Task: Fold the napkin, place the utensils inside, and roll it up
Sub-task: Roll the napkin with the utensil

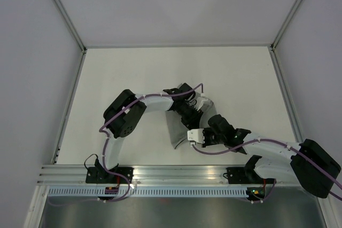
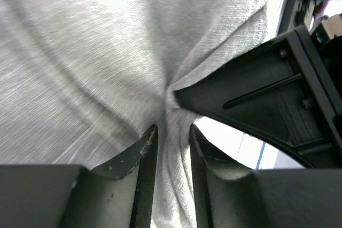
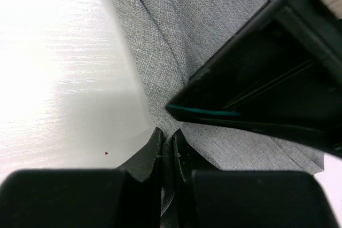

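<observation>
The grey napkin [image 1: 178, 131] lies partly bunched between the two grippers on the middle of the white table [image 1: 240, 78]. It fills the left wrist view as pale woven cloth [image 2: 96, 52]. My left gripper [image 2: 172, 127] [image 1: 195, 115] has its jaws parted, with a fold of napkin running loosely between them. My right gripper [image 3: 168, 132] [image 1: 199, 132] is shut on a thin pinch of the napkin [image 3: 214, 14], right beside the left one. Each wrist view shows the other gripper's dark finger, the right one [image 2: 256, 94] and the left one [image 3: 256, 78], pressing at the same gather of cloth. The utensils are out of view.
A metal rail [image 1: 176, 173] runs along the near edge by the arm bases. Grey enclosure walls with metal frame bars [image 1: 64, 9] stand on the left, back and right. Both forearms cross over the table's middle.
</observation>
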Available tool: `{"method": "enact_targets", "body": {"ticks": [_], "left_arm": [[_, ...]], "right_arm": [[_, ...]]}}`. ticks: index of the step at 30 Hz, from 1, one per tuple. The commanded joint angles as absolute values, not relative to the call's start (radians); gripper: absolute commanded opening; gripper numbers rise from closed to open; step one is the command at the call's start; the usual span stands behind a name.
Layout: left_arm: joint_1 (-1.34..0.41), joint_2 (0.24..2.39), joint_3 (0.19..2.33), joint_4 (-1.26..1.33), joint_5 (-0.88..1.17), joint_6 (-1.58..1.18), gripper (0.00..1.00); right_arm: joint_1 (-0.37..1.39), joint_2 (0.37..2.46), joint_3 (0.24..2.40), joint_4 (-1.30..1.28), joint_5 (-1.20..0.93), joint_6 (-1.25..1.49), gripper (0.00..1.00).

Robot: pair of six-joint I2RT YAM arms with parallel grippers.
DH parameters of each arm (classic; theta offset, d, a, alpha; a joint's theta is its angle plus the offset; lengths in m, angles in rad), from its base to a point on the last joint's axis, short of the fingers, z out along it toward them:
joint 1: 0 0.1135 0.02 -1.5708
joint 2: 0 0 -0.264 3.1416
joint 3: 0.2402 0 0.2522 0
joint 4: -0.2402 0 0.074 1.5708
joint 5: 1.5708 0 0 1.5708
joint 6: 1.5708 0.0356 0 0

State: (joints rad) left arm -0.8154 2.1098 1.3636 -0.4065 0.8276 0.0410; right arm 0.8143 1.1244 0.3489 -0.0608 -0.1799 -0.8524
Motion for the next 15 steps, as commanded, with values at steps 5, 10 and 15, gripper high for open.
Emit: {"method": "enact_targets", "body": {"ticks": [5,10,15], "left_arm": [[-0.741,1.962,1.301,-0.137,0.692,-0.237,0.37],[-0.68,1.873,1.191,0.05,0.594,-0.397,0.37],[-0.626,1.744,1.004,0.35,0.365,-0.574,0.38]], "right_arm": [[0.779,1.129,0.367,-0.219,-0.21,-0.824,0.01],[0.671,1.175,0.442,-0.317,-0.333,-0.847,0.0],[0.548,1.307,0.56,-0.454,-0.503,-0.923,0.0]]}}
